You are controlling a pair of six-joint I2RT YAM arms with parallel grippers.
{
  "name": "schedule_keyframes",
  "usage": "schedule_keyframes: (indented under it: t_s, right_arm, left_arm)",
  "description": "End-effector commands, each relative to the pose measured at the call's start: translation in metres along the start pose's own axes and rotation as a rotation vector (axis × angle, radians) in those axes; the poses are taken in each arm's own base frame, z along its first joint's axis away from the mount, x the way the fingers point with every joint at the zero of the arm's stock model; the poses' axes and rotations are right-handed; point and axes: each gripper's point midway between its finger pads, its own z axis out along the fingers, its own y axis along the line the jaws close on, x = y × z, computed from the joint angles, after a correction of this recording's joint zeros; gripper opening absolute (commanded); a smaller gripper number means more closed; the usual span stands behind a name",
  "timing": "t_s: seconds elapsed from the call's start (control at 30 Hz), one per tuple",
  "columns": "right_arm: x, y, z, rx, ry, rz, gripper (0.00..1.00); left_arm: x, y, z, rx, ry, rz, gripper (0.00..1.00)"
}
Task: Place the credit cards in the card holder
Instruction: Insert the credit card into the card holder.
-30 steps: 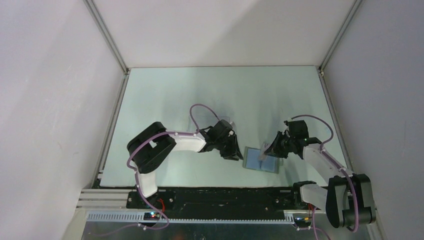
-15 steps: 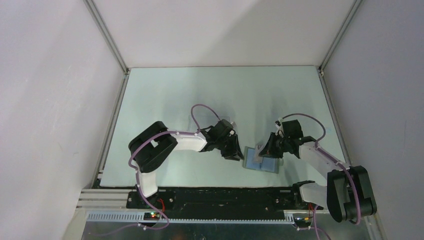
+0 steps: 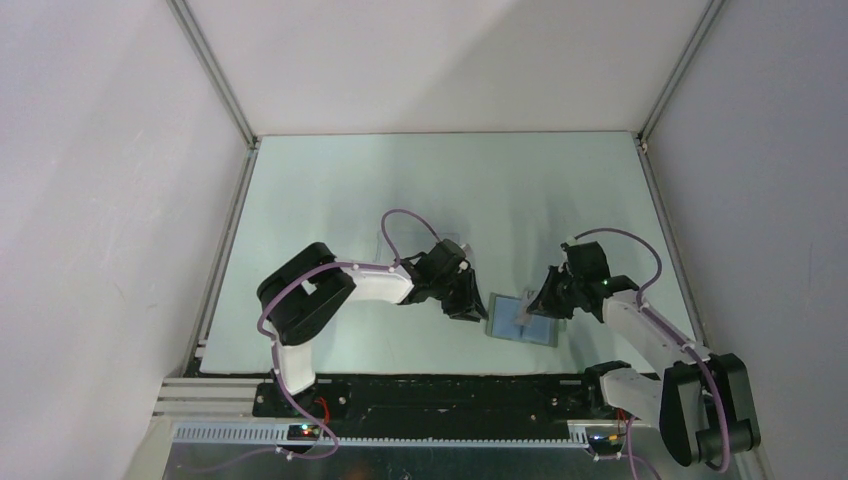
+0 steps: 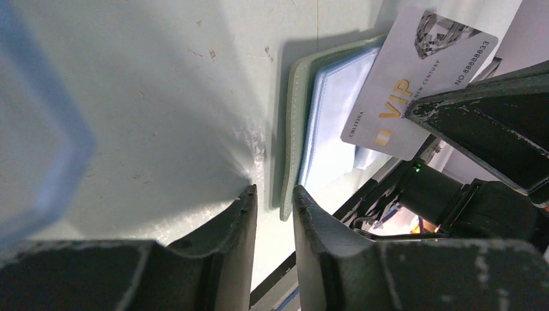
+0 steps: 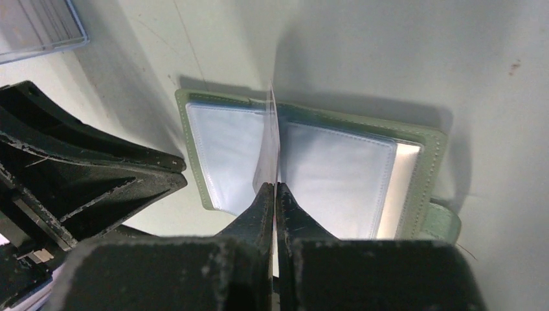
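The right gripper (image 5: 276, 189) pinches a card (image 4: 414, 78) tight, held edge-on over the open card holder (image 5: 336, 168), with the card's lower end in view. The left gripper (image 4: 274, 197) is slightly parted and empty beside the holder; whether they touch is unclear.

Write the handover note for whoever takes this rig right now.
Left gripper: fingers slightly apart, empty, tips at the edge of the card holder.
Right gripper: shut on one card, held on edge over the open holder.
Holder: lying open on the table.
Done: card picked up, holder open.
Left: slide this card into a pocket.
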Motion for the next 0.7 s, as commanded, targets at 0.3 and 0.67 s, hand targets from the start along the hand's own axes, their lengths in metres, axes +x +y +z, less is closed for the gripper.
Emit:
schedule_keyframes:
  t_s: [0.3, 0.67]
  right_arm:
    - [-0.018, -0.019, -0.014, 0.143, -0.102, 0.031, 0.00]
    - [-0.007, 0.005, -0.007, -0.005, -0.030, -0.028, 0.00]
  left_arm:
    - [-0.002, -0.007, -0.002, 0.035, -0.004, 0.000, 0.32]
    - [-0.001, -0.006, 0.002, 0.039, 0.012, -0.004, 0.32]
